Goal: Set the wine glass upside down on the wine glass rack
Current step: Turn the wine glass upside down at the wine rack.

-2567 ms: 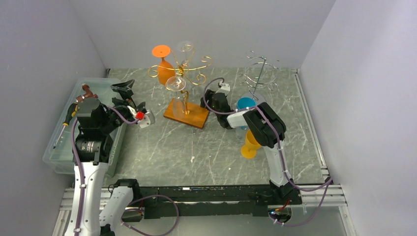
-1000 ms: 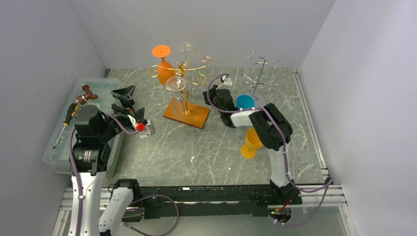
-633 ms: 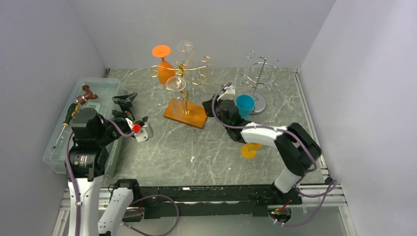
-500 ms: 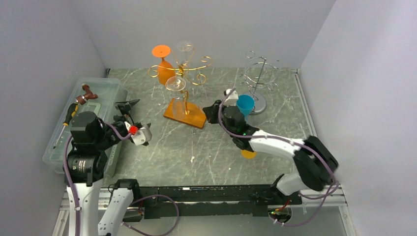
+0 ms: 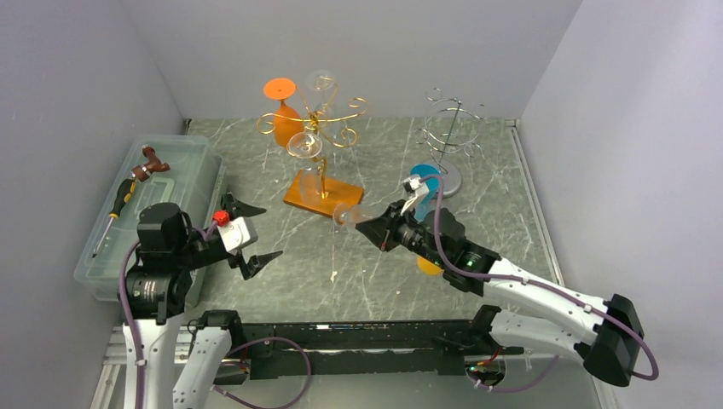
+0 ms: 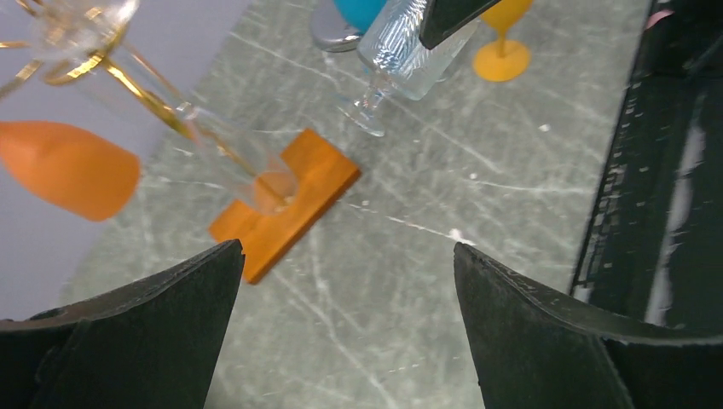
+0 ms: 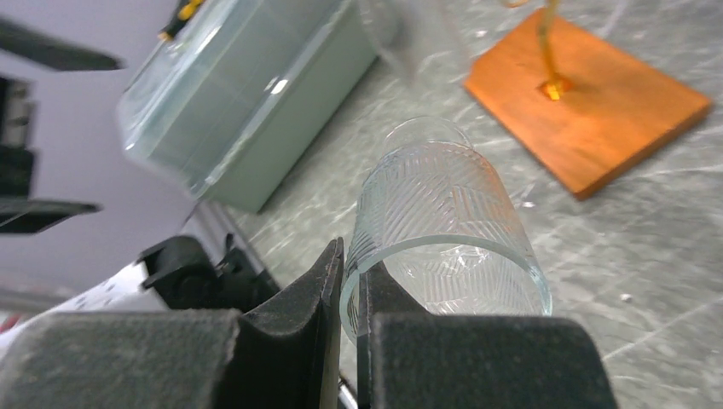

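Two racks: a gold rack (image 5: 324, 198), a wire rack (image 5: 450, 183); one clear wine glass (image 5: 348, 214) held sideways, rim clamped in right jaws, arm stretched out, raised; left jaws spread wide.

three plain, pale grey walls are boxing the space in: the back wall (image 5: 358, 51), the left wall (image 5: 60, 102) and the right wall (image 5: 631, 128). a grey-green marbled tabletop (image 5: 341, 247) is lying between them, white veins running across it. a metal rail (image 5: 534, 196) is edging its right side. soft, even light is falling everywhere.
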`<control>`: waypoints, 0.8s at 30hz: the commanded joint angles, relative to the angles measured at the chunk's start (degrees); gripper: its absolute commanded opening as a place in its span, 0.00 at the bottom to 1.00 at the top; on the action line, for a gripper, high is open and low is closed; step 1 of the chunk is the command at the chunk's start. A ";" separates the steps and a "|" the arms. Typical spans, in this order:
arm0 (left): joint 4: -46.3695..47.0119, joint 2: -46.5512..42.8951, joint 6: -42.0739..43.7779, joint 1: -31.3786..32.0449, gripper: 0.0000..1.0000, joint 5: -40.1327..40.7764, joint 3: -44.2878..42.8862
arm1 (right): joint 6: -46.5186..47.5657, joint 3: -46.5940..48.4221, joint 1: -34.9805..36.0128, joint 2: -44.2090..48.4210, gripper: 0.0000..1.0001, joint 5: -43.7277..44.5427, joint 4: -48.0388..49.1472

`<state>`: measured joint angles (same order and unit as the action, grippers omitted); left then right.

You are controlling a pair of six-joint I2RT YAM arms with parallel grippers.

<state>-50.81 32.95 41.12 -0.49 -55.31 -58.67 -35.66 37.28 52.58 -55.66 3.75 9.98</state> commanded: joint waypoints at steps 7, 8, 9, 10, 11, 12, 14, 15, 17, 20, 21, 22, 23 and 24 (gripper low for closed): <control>2.00 2.01 -12.06 0.14 0.99 -10.15 4.05 | 2.43 8.53 6.13 -0.90 0.00 -11.91 7.95; 1.85 2.17 -12.09 0.14 0.99 -10.12 3.95 | 3.05 9.59 7.07 -2.00 0.00 -11.32 8.68; 1.52 2.35 -12.12 0.14 0.99 -9.98 3.81 | 3.91 10.48 8.22 -2.94 0.00 -10.86 9.69; 1.11 2.58 -12.16 0.14 0.99 -9.87 3.71 | 4.39 11.39 8.77 -3.92 0.00 -10.42 10.66; 0.46 2.76 -12.09 0.14 0.99 -9.68 3.59 | 5.47 12.41 9.84 -5.10 0.00 -9.82 11.40; -0.15 2.72 -11.79 0.14 0.99 -9.53 3.54 | 6.38 13.44 10.68 -6.02 0.00 -9.32 12.12; -0.57 2.28 -11.42 0.14 0.99 -8.56 3.86 | 8.04 15.65 12.20 -7.48 0.00 -8.27 12.55; -0.28 1.84 -11.57 0.14 0.99 -7.53 4.31 | 8.93 16.43 13.10 -8.09 0.00 -7.71 12.92; 0.82 1.13 -12.14 0.14 0.98 -5.72 4.89 | 10.53 17.98 14.77 -8.88 0.00 -6.21 13.26; 1.81 1.19 -12.36 0.14 0.91 -3.95 5.03 | 12.37 19.46 16.94 -9.98 0.00 -4.61 13.46; 2.15 1.42 -12.51 0.14 0.89 -3.22 4.94 | 12.94 19.77 17.47 -10.27 0.00 -4.13 13.47; 2.63 1.74 -12.74 0.14 0.86 -2.58 4.83 | 13.41 20.05 18.10 -10.48 0.00 -3.94 13.41; 3.11 2.09 -13.00 0.14 0.83 -2.15 4.68 | 13.61 20.23 18.67 -10.73 0.00 -3.93 13.41; 3.61 2.41 -13.26 0.14 0.80 -1.89 4.52 | 13.83 20.39 19.04 -10.98 0.00 -3.87 13.37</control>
<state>-50.06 34.41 30.30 -0.49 -59.13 -53.63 -25.28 53.60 70.00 -66.67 -2.28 15.68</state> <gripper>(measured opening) 0.846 0.084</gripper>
